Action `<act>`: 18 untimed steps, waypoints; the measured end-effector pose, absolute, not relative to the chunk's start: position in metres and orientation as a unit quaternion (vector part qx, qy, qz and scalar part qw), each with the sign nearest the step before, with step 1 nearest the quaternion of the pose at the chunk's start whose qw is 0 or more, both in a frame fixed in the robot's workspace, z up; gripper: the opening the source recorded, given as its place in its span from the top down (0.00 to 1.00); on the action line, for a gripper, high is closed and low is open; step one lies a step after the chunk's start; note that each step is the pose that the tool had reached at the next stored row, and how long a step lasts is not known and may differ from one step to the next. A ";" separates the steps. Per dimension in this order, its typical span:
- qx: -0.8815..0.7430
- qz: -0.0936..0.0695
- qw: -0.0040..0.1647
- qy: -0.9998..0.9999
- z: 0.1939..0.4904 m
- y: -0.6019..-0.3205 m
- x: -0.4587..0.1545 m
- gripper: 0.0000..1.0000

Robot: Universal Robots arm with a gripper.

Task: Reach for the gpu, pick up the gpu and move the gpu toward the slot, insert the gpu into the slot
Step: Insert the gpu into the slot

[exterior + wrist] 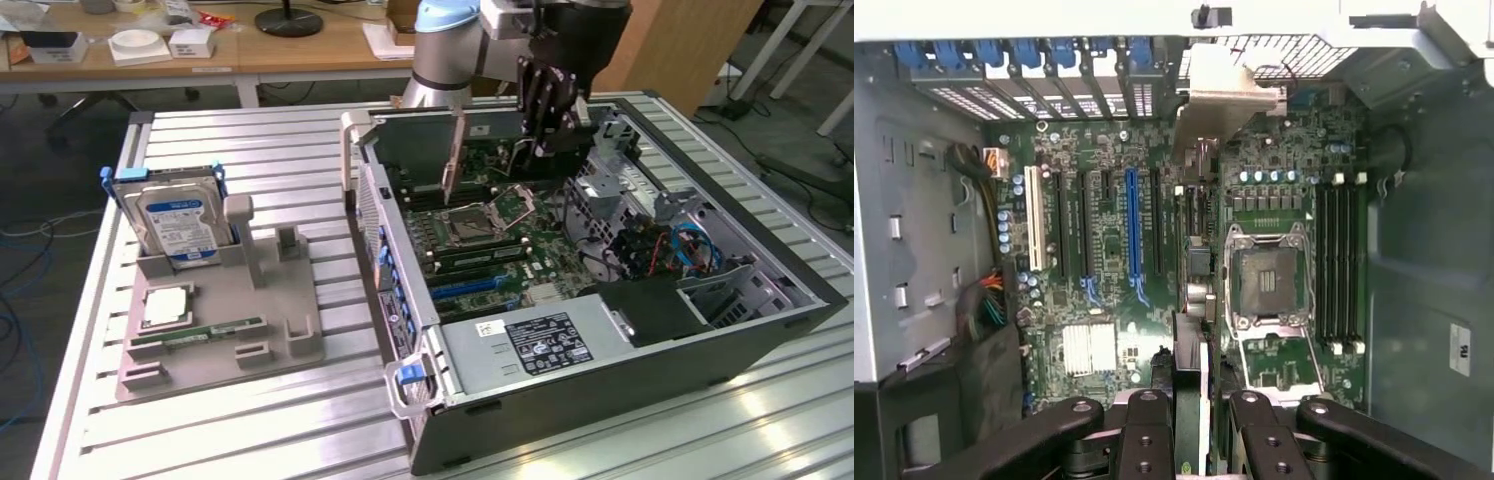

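Note:
My gripper (550, 135) hangs inside the open computer case (747, 330), shut on the gpu (514, 165), which it holds upright over the motherboard. The card's pale metal bracket (454, 160) points toward the case's rear wall. In the wrist view the gpu (1191, 345) shows edge-on between the black fingers (1146, 430), with its bracket (1226, 95) at the far end by the rear openings. The expansion slots, several black ones and a blue slot (1133, 215), lie side by side just beside the card's edge. The card sits above the board, between the nearest black slot (1155, 205) and the processor socket (1266, 275).
A grey holder (220, 300) on the ribbed metal table (267, 430) carries a blue-labelled hard drive (180, 220), a processor chip (167, 305) and a green memory stick (200, 331). Inside the case are the power supply (534, 345), drive cage (627, 160) and cables (667, 250).

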State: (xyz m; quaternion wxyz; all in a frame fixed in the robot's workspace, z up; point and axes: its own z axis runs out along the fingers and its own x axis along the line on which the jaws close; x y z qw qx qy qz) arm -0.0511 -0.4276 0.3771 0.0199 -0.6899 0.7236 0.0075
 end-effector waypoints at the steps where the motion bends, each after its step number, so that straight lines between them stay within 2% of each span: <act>1: -0.690 0.008 0.020 0.724 0.375 -0.428 -0.052 0.73; 18: -0.689 0.007 0.020 0.725 0.348 -0.428 -0.060 0.73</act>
